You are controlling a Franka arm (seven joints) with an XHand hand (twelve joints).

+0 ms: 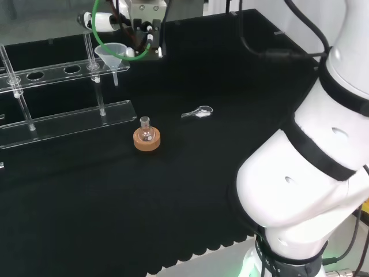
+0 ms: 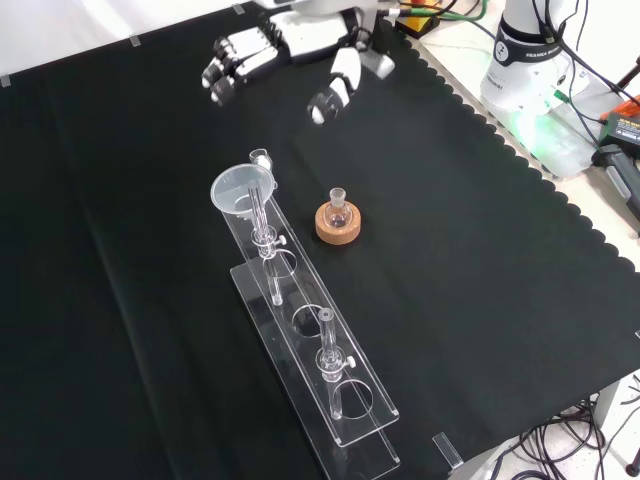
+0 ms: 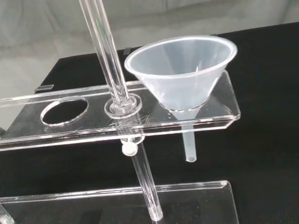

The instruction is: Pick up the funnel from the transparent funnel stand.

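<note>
A clear plastic funnel [image 1: 110, 55] [image 2: 243, 190] [image 3: 182, 74] sits in the end hole of the transparent funnel stand [image 1: 52, 74] [image 2: 335, 405] [image 3: 93, 122], its stem hanging below the upper shelf. The stand has an upper shelf with several holes, upright rods and a base plate. The hand [image 2: 290, 38] hovers above the cloth beyond the funnel's end of the stand in the front view, fingers relaxed and thumb apart, holding nothing. In the head view the hand [image 1: 142, 40] is above the funnel, apart from it.
A small round flask on a cork ring [image 1: 146, 137] [image 2: 338, 220] stands near the stand's funnel end. A small clear scoop [image 1: 197, 113] lies on the cloth to its right in the head view. The arm's white links [image 1: 311, 144] fill the head view's right.
</note>
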